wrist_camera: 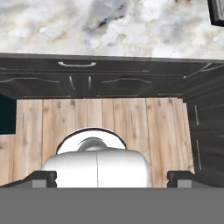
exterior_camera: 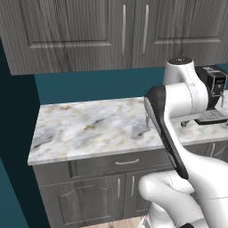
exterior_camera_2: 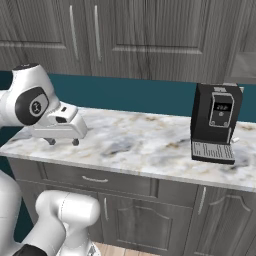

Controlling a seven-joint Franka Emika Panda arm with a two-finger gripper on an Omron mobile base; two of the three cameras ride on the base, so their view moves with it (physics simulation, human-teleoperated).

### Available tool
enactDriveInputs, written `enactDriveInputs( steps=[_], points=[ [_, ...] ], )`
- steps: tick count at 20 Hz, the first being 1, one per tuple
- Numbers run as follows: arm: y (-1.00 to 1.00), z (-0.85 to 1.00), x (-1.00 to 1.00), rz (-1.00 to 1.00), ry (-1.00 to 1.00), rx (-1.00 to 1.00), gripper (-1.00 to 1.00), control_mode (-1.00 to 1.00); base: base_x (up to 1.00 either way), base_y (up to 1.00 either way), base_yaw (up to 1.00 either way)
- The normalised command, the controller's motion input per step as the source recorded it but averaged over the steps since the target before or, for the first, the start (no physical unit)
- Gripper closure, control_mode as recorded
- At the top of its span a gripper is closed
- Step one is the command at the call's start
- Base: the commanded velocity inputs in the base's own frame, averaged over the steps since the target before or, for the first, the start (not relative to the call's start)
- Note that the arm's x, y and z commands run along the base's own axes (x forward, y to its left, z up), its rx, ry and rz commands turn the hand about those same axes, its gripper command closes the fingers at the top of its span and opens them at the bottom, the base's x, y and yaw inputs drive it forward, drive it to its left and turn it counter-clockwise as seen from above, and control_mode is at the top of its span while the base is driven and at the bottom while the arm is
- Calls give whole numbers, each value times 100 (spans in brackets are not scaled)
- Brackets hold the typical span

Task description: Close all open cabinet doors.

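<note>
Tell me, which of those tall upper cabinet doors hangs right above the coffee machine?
The far-right wall-cabinet door, the broad panel right of the paired silver handles. The coffee machine stands under its right part; the other doors hang further left.

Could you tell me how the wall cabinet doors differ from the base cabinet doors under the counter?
The wall cabinet doors hang above the marble counter and have plain rectangular recessed frames; the base cabinet doors sit below the drawer and have arched panel tops. The wall doors' silver bar handles are long; the base doors' handles are short. Both are dark grey wood grain with vertical handles, and those in view look shut.
</note>
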Motion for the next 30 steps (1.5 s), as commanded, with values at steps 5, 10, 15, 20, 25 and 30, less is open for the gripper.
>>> enactDriveInputs(
  steps=[5, 10, 15, 20, 25, 30],
  points=[
    [0, 0, 0, 0, 0, 0, -100, -100, 0, 0, 0],
    [0, 0, 0, 0, -1, 0, -100, -100, 0, 0, 0],
    [-2, 0, 2, 0, -2, 0, -100, -100, 0, 0, 0],
    [-3, 0, 4, 0, 0, 0, -100, 100, 0, -2, -1],
    [0, 0, 0, 0, 0, 0, -100, 100, 0, -30, -13],
    [0, 0, 0, 0, 0, 0, -100, 100, 0, -46, -29]
  ],
)
